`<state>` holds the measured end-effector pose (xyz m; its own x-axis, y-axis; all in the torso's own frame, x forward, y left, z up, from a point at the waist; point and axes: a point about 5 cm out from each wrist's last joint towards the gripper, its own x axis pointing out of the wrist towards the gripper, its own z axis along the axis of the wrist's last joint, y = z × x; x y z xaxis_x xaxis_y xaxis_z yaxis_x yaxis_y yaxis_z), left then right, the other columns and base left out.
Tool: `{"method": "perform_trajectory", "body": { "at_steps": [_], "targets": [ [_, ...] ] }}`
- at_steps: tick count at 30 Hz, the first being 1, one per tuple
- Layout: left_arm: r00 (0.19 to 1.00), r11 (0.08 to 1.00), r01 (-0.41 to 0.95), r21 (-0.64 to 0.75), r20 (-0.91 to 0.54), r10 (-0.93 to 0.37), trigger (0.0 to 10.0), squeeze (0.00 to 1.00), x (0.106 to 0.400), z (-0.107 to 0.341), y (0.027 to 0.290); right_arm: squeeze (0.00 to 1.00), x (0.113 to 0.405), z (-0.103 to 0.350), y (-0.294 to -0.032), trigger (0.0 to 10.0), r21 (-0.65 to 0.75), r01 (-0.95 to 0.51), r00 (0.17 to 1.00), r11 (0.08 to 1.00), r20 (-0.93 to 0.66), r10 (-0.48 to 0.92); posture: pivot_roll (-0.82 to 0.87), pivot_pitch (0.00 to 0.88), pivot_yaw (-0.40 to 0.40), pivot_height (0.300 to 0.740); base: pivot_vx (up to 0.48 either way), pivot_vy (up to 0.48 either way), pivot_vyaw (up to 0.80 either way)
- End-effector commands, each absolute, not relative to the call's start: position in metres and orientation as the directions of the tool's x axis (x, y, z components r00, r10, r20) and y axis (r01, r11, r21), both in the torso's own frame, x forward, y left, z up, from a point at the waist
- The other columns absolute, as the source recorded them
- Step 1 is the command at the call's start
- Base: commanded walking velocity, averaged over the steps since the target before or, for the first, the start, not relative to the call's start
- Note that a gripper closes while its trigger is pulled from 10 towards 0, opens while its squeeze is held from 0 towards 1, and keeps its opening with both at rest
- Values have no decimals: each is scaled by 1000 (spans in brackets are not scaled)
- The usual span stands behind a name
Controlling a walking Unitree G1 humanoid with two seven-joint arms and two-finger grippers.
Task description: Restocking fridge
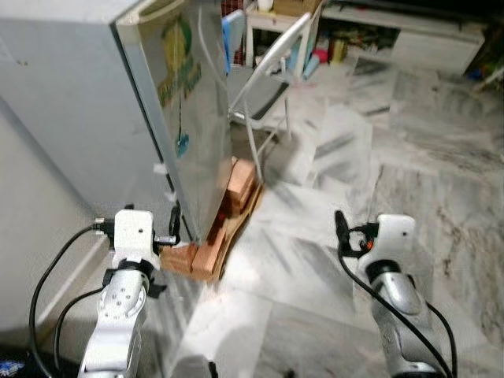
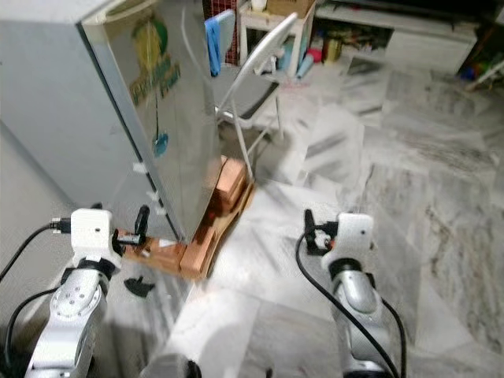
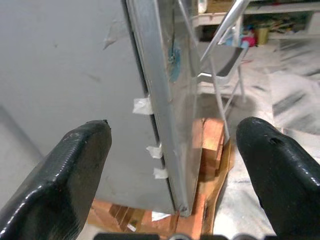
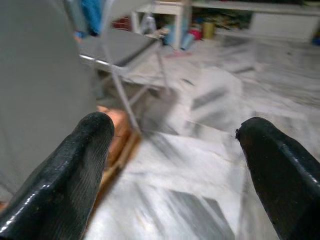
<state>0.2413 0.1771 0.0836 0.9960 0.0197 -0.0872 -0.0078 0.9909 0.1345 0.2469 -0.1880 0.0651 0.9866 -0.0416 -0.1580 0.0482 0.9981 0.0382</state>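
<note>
Closest to me, both silver arms are raised in front of the robot. The left gripper (image 3: 172, 150) has its two black fingers (image 3: 65, 175) spread wide with nothing between them, pointed at the lower corner of the fridge (image 1: 71, 94); from the head it sits low, just beside that corner. The right gripper (image 4: 172, 150) is likewise wide apart and holds nothing, hovering over the marble floor (image 1: 331, 260) well to the right of the fridge. The fridge itself stands at the robot's left, a tall grey box whose door (image 1: 193, 110) is turned edge-on toward the left gripper; the door face carries a yellow-green sticker (image 1: 179, 55) and small scraps of white tape (image 3: 142, 105) cling along the edge. Whether the door is fully closed I cannot tell. The fridge is propped on a wooden pallet (image 1: 224, 228) with reddish bricks (image 1: 242, 179) tucked under it. Just past that, a white folding chair (image 1: 268, 79) stands beside the fridge, with something blue (image 1: 231, 35) hanging behind it. Farther back, a low white table (image 1: 272, 24) and shelves (image 1: 409, 31) hold assorted clutter, blurred.
</note>
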Motion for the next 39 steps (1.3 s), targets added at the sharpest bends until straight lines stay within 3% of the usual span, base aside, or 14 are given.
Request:
{"method": "perform_trajectory", "body": {
  "at_steps": [1,8,22,34,39],
  "targets": [
    [996,989,-5,145,-91,18,10000,0,241,83,181,0,248,69,-184,10000,47,33,989,998,-145,-26,-16,29,-16,740,0,480,-613],
    [996,988,54,148,-80,-42,10000,0,243,84,171,0,249,70,-182,10000,59,30,989,998,-147,-21,-17,28,-13,740,0,401,-690],
    [994,991,75,107,-87,-66,10000,0,242,83,163,0,249,71,-181,10000,50,18,990,999,-144,-10,-16,34,-18,740,0,110,-756],
    [993,990,85,115,-87,-76,10000,0,243,83,161,0,249,71,-179,10000,42,11,990,999,-142,-5,-20,38,-16,740,22,436,0],
    [993,988,101,119,-69,-94,10000,0,244,85,157,0,250,72,-179,10000,38,11,990,999,-138,-6,-24,42,-16,740,54,0,0]
  ]
}}
